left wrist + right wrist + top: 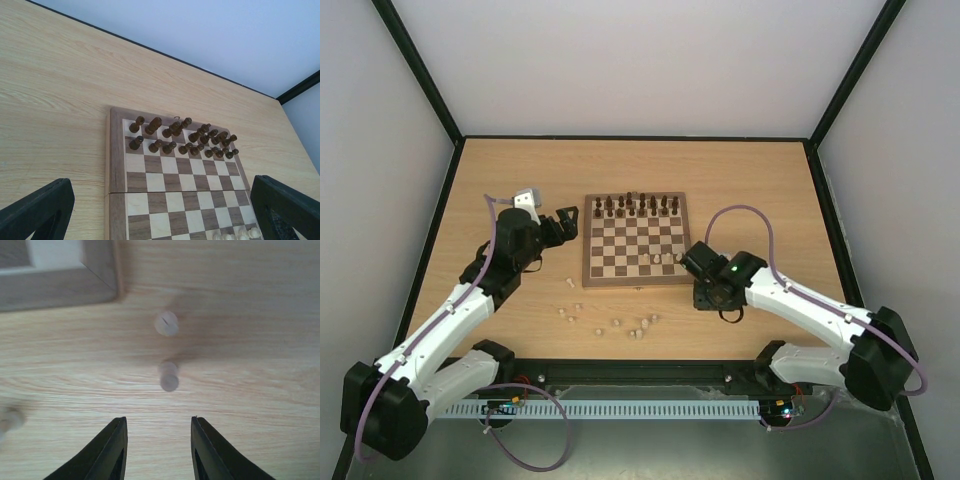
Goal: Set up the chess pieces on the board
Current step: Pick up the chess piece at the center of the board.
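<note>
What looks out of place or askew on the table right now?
Loose pale pieces lie scattered on the table in front of the board; only a few stand on it. The dark pieces look arranged.
</note>
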